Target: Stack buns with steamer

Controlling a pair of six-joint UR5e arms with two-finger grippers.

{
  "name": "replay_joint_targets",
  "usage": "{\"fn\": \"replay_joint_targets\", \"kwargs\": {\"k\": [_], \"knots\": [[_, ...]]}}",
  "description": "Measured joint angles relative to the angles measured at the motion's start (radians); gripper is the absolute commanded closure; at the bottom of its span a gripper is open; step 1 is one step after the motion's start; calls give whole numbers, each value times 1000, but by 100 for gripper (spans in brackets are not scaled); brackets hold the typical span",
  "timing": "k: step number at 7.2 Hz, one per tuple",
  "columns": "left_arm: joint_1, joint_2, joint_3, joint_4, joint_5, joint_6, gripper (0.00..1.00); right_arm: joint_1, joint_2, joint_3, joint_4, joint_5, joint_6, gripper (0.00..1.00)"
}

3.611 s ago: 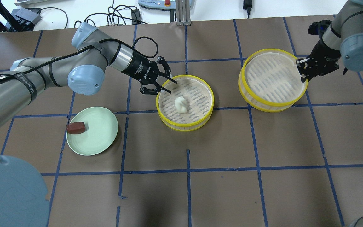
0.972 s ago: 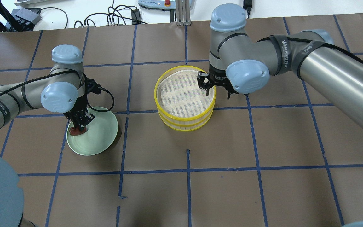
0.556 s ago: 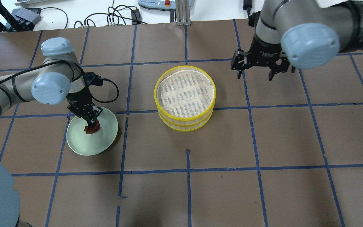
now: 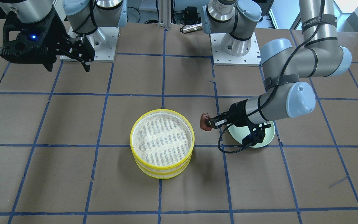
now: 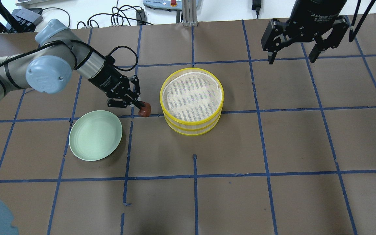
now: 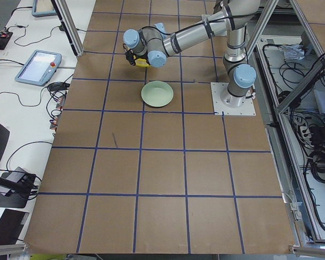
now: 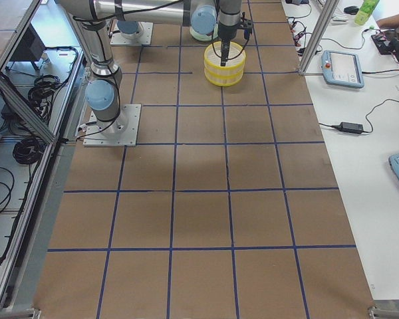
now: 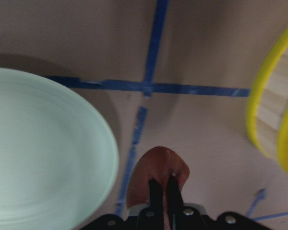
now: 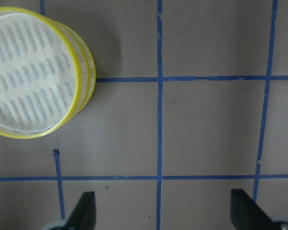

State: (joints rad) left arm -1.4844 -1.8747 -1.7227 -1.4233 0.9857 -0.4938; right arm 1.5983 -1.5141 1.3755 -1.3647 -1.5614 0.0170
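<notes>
The steamer (image 5: 192,101) stands mid-table as two yellow-rimmed trays stacked one on the other; its top mesh is bare. It also shows in the front view (image 4: 162,143) and the right wrist view (image 9: 33,96). The white bun is hidden. My left gripper (image 5: 139,107) is shut on the reddish-brown bun (image 5: 144,111) and holds it just left of the steamer, above the table. The bun also shows in the front view (image 4: 204,122) and the left wrist view (image 8: 158,175). My right gripper (image 5: 290,59) is open and empty, raised far to the steamer's back right.
The pale-green plate (image 5: 95,135) lies empty to the left of the steamer, below my left gripper. Blue tape lines cross the brown table cover. Cables and a pendant lie beyond the far edge.
My right gripper set the second tray on the first, over the white bun, let go and drew back to the right. My left gripper took the reddish-brown bun off the plate and carried it toward the steamer.
</notes>
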Motion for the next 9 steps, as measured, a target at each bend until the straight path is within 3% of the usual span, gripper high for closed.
{"fn": "replay_joint_targets", "kwargs": {"k": [1, 2, 6, 7, 9], "knots": [[-40, -8, 28, 35, -126, -212, 64, 9, -2, 15, -5, -5, -2, 1], [-63, -21, 51, 78, -211, -346, 2, 12, -2, 29, -22, -8, -3, 1], [-80, -39, 68, 124, -269, -434, 0, 9, -2, 42, -40, -12, -11, 0], [-80, -36, 76, 127, -251, -431, 0, 8, -2, 42, -40, -11, -14, 0], [-80, -28, 122, 127, -119, -420, 0, 7, -2, 42, -41, -12, -16, 0]]}}
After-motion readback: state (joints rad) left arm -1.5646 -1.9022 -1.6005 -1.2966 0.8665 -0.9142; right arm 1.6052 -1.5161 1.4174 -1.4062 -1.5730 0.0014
